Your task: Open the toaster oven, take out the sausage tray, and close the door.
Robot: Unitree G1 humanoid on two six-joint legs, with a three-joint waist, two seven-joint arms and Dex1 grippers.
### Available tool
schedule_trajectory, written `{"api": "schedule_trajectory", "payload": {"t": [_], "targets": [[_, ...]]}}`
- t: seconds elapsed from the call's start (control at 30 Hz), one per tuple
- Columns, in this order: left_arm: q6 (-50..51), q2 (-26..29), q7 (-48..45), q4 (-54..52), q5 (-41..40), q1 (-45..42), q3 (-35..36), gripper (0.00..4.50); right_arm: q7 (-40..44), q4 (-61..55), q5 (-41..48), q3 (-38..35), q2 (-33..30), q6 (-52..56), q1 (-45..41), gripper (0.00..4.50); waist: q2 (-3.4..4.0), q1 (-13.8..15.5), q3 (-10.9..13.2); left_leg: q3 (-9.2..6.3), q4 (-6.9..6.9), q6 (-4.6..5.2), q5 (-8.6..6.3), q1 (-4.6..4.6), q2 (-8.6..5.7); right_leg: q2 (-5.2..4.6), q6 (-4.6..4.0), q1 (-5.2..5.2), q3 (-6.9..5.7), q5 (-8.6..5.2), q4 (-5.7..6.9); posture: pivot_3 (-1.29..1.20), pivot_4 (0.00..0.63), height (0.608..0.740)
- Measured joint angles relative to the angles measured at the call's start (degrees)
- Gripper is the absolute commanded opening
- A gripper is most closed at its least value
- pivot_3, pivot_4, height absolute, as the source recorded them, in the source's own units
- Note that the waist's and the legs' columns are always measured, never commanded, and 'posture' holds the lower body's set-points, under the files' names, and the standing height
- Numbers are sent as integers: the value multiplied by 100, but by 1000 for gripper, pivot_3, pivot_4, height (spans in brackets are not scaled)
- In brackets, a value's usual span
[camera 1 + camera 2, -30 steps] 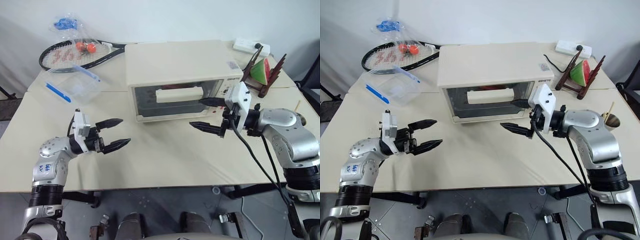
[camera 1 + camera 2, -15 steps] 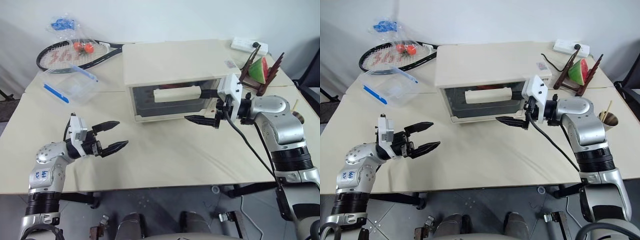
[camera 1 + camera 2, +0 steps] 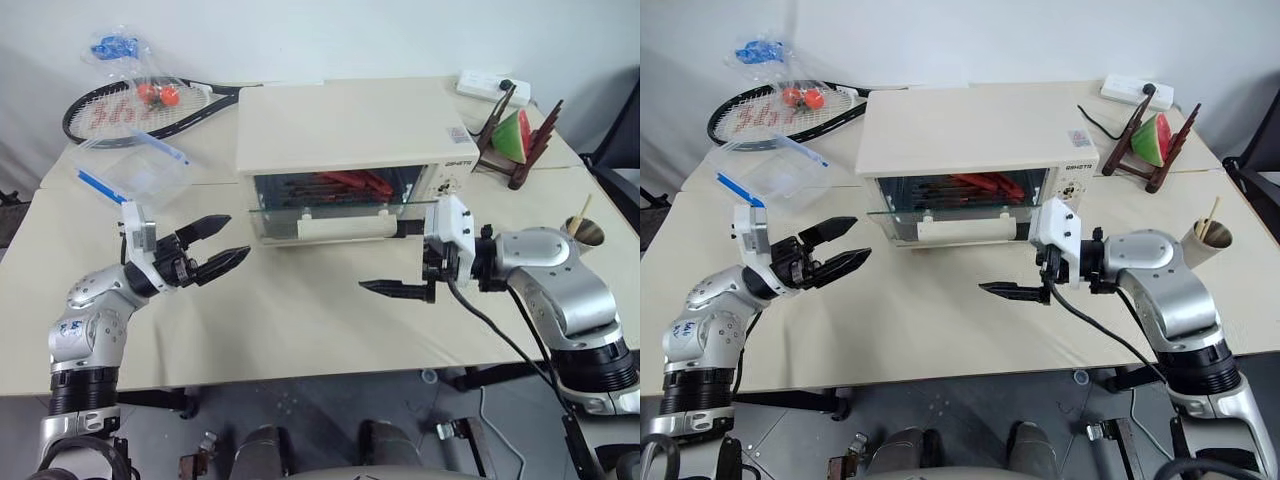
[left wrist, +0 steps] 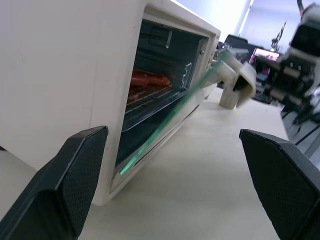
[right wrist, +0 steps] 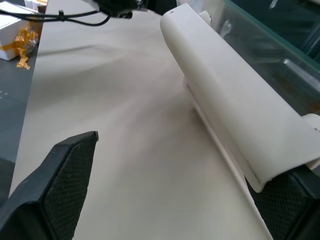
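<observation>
Cream table [image 3: 300,330], racket [image 3: 120,105], clear box [image 3: 130,172] beside toaster oven [image 3: 340,135]

Black-framed tennis racket with white strings and red logo [image 3: 125,103]: flat on cream table [image 3: 300,320], far beyond left gripper [image 3: 213,250].
Two small red-orange round items [image 3: 152,94]: on racket strings.
Clear plastic bag with blue contents [image 3: 110,46]: just past racket head.
Clear plastic box with blue clips [image 3: 130,172]: between racket and left gripper, near it.
Watermelon slice, red with green rind, in dark wooden stand [image 3: 512,135]: beyond right gripper [image 3: 409,259], well apart.
White power strip with black plug [image 3: 484,84]: farther back still.
Tan paper cup holding stick [image 3: 583,228]: outward of right gripper, at table edge.
</observation>
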Motion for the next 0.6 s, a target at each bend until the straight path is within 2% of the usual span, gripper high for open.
{"api": "schedule_trajectory", "payload": {"t": [0.07, 0.27, 0.43, 0.47, 0.6], "targets": [[103, 25, -37, -16, -115, 0, 78, 3693, -17, -56, -59, 4, 0, -67, 83, 4500, 0, 5, 0, 0, 1, 0, 0, 0, 1, 0, 0, 0, 0, 0, 1, 0, 150, 740], [461, 242, -207, 12, -367, -153, 248, 1849, -125, -98, -191, 24, 1, -208, 270, 4500, -3, 38, 0, 3, 9, 2, -2, 0, 1, 0, -1, 2, 1, 0, 1, 0, 150, 740], [565, 288, -379, 255, -348, -491, 122, 260, -200, -157, -236, 59, 3, -309, 407, 4500, -5, 44, 1, 4, 13, 4, -5, 0, 1, 0, -1, 4, 1, 0, 1, 0, 150, 740], [568, 279, -428, 302, -342, -572, 57, 34, -212, -162, -238, 69, 3, -314, 421, 4500, -6, 41, 1, 4, 13, 4, -5, 0, 1, 0, -1, 4, 1, 0, 1, 0, 150, 740], [532, 170, -612, 637, -249, -942, -191, 34, -288, -188, -240, 105, 2, -316, 481, 4500, -7, 42, 2, 5, 12, 3, -5, 1, 1, 0, -1, 4, 0, 0, 2, 0, 150, 740]]}}
